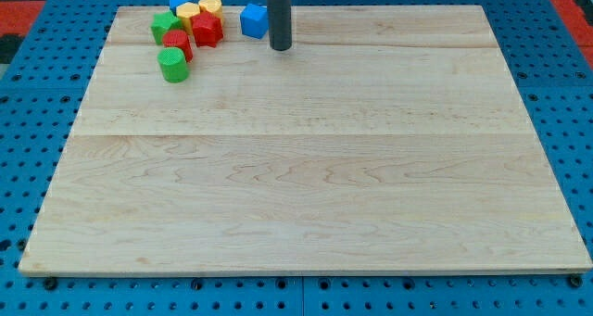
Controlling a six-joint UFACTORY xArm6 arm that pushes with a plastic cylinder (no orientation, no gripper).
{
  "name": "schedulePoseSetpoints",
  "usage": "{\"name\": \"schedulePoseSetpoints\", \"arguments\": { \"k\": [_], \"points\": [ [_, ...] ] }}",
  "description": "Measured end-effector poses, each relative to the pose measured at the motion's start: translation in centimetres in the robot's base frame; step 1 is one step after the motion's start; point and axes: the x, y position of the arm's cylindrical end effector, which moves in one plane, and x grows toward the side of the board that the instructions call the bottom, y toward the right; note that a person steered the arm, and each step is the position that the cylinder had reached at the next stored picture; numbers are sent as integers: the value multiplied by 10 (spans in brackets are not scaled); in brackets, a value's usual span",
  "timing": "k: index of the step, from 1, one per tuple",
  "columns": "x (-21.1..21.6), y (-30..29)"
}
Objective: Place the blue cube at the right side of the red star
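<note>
The blue cube (254, 20) sits near the view's top left of the wooden board (306, 168). The red star (207, 30) lies just to its left, with a narrow gap between them. My tip (280, 48) is at the end of the dark rod, just right of the blue cube and slightly below it, close to it; I cannot tell if it touches.
A cluster sits left of the red star: a second blue block (177, 1), a yellow block (188, 12), a yellow heart-like block (209, 6), a green star (166, 25), a red block (177, 44) and a green cylinder (173, 65). Blue pegboard surrounds the board.
</note>
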Motion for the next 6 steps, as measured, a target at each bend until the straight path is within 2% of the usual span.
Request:
{"name": "schedulePoseSetpoints", "arguments": {
  "k": [1, 2, 4, 6],
  "points": [
    [-49, 7],
    [-69, -14],
    [-69, -64],
    [-37, -24]
  ]
}}
